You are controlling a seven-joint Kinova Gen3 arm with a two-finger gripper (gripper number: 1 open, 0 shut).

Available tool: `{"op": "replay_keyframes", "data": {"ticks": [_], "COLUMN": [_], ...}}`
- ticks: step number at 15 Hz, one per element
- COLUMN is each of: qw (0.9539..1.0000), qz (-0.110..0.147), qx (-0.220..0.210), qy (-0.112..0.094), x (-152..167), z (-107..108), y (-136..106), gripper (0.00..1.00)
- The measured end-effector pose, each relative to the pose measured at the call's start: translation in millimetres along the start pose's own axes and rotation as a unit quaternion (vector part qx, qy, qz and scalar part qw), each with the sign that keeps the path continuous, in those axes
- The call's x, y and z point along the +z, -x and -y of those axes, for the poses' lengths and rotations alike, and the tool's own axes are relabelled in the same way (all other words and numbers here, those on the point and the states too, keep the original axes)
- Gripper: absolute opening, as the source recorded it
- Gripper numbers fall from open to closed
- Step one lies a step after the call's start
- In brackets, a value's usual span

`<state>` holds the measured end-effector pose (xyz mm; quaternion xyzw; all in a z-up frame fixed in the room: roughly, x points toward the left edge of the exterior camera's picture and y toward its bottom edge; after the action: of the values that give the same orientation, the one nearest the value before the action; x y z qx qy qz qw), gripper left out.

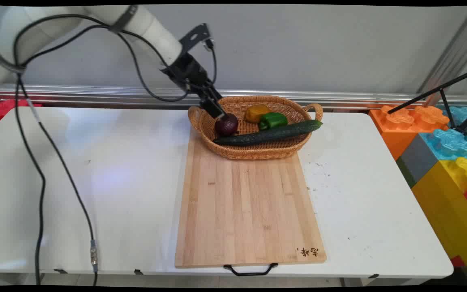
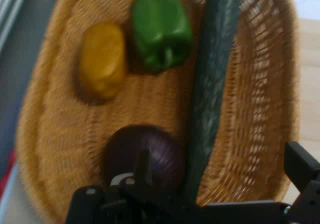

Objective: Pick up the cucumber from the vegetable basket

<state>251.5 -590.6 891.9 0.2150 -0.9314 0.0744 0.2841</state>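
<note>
My pincer point(image 1: 220, 114) reached down into the left end of the wicker basket point(image 1: 258, 153), just above the purple onion point(image 1: 226, 124). Its fingers stood wide apart: in the hand view one finger point(image 2: 143, 168) was in front of the onion point(image 2: 145, 156) and the other finger point(image 2: 301, 165) was far to the side, near the basket wall point(image 2: 260, 134). Whether they touched the onion, I could not tell. To the right of the onion lay a yellow pepper point(image 1: 257, 113) and a green pepper point(image 1: 273, 120), side by side. A long cucumber point(image 1: 268, 133) lay across the basket in front of them, its right tip over the rim. The basket stood on the far end of a wooden cutting board point(image 1: 249, 211) on the white table point(image 1: 95, 182).
</note>
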Motion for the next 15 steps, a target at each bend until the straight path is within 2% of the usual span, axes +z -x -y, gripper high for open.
{"op": "replay_keyframes", "data": {"ticks": [5,11,15], "qw": [0.999,0.9984,0.9982], "qz": [-0.002,-0.01,-0.008], "qx": [0.021,0.04,0.047], "qy": [0.039,0.039,0.036], "x": [44,105,133], "z": [-3,1,4], "y": [-17,-25,-23], "gripper": [1.0,1.0,1.0]}}
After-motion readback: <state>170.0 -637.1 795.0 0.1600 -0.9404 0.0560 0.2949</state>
